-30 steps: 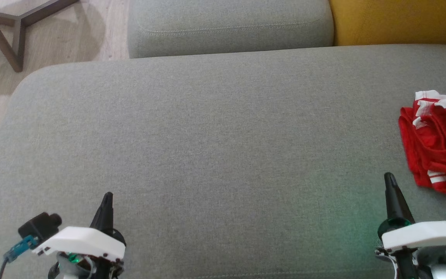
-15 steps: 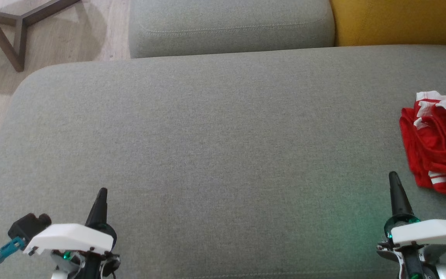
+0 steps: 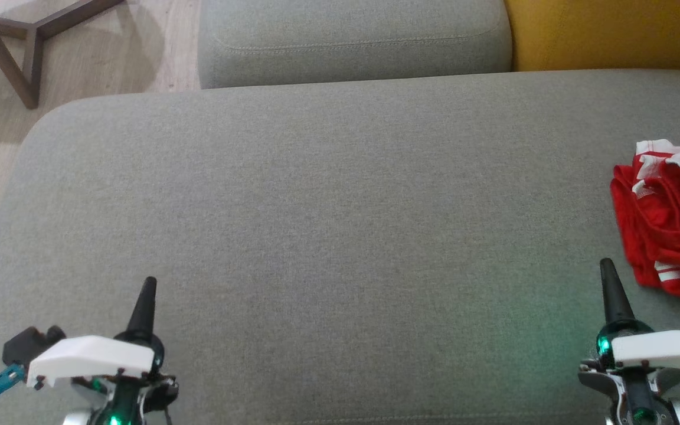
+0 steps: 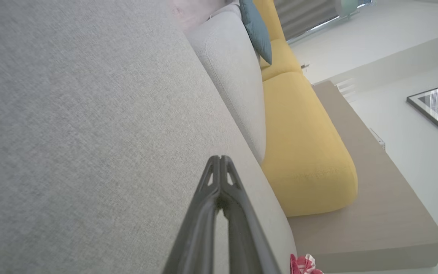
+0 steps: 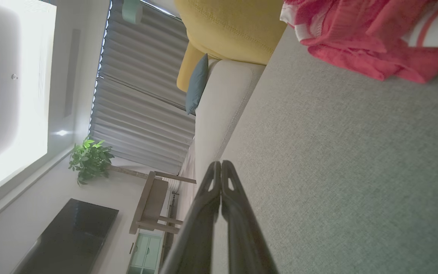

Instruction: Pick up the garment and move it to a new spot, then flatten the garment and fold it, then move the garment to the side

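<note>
Head view: crumpled red garment (image 3: 670, 224) lies at the frame's right edge on the grey cushion (image 3: 328, 206), left gripper (image 3: 146, 286) and right gripper (image 3: 607, 268) empty, jaws together.

Garment (image 3: 670, 230) at the right edge of the seat cushion (image 3: 340, 206), near the right fingers (image 3: 613, 289); back cushion (image 3: 352, 41) behind.

no readable text, labels or signs
</note>
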You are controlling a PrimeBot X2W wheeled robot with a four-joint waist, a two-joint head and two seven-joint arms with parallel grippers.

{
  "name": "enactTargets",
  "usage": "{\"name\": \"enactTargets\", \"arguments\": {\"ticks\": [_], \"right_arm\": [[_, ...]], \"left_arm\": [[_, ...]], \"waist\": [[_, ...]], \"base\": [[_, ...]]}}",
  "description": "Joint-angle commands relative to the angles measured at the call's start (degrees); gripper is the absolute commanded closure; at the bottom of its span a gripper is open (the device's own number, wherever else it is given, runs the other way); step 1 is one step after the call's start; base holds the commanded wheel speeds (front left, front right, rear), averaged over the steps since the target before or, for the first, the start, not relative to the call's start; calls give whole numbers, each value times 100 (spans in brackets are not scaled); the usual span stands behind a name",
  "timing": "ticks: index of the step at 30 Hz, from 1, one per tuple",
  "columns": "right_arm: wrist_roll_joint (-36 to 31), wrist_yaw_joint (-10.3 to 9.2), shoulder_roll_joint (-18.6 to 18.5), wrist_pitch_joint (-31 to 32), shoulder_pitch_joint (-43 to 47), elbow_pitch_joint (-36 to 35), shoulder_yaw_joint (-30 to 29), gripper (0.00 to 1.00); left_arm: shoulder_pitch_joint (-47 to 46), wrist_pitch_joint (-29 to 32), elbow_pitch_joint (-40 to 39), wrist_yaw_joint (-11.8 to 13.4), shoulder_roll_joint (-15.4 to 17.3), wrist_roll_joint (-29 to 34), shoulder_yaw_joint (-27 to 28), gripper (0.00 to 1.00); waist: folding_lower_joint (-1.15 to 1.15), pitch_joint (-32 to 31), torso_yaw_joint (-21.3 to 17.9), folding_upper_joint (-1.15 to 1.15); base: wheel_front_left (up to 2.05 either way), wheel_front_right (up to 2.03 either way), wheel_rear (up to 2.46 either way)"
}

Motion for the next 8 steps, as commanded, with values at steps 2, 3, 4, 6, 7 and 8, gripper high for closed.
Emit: {"name": "enactTargets", "arguments": {"ticks": [2, 3, 4, 6, 7, 8], "right_arm": [[245, 28, -115, 28, -350, -144, 45, 100], [312, 28, -115, 32, -360, -133, 40, 100], [378, 28, -115, 36, -371, -121, 35, 100], [511, 29, -116, 44, -392, -97, 25, 100], [577, 29, -116, 48, -402, -85, 20, 100], [643, 30, -116, 53, -413, -73, 15, 100]], "left_arm": [[-323, 60, -131, -85, 31, -216, 263, 100], [-329, 74, -126, -103, 23, -280, 285, 100], [-336, 88, -120, -120, 16, -343, 307, 100], [-349, 115, -109, -155, 1, -470, 350, 100], [-356, 129, -104, -172, -6, -533, 372, 100], [-362, 143, -98, -190, -13, -597, 394, 100]], "waist": [[0, -1, 4, 0], [0, -1, 5, 0], [0, -1, 7, 0], [0, -2, 10, 0], [0, -2, 12, 0], [0, -2, 13, 0]], "base": [[0, 0, 0], [0, 0, 0], [0, 0, 0], [0, 0, 0], [0, 0, 0], [0, 0, 0]]}}
